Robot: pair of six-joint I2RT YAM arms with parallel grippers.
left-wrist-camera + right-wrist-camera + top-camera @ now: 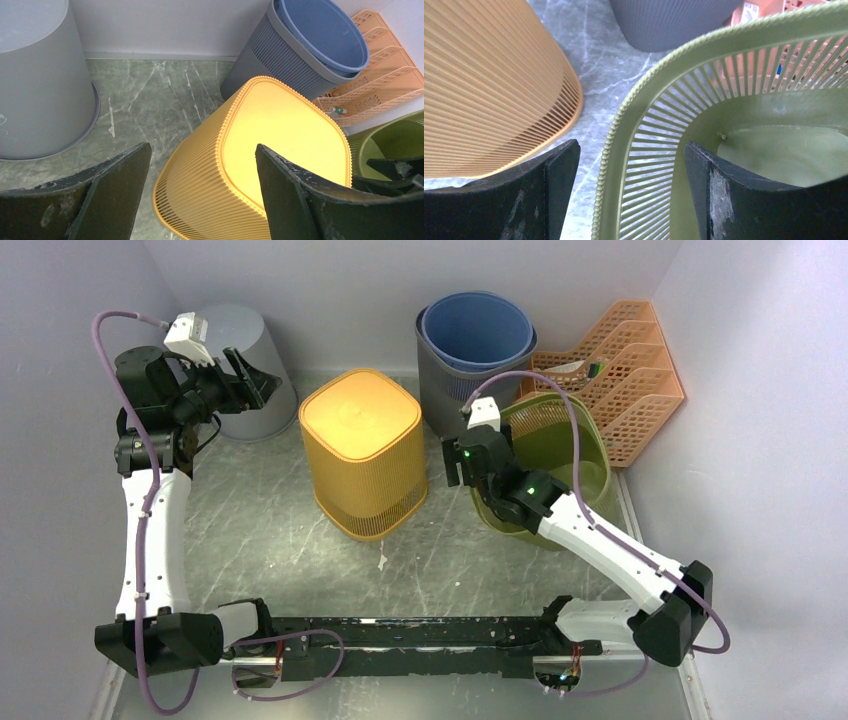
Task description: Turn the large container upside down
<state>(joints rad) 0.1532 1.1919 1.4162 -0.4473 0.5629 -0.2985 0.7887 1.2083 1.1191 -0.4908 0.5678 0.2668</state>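
We call it done: yellow bin (pixel 362 452) sits base-up on the worktop (pixel 260 535), left hand (pixel 255 380) and right hand (pixel 450 468) both released.

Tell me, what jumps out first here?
A bright yellow ribbed plastic bin stands upside down in the middle of the table. To its right, the right gripper hangs open astride the rim of an upright green slotted plastic basket.
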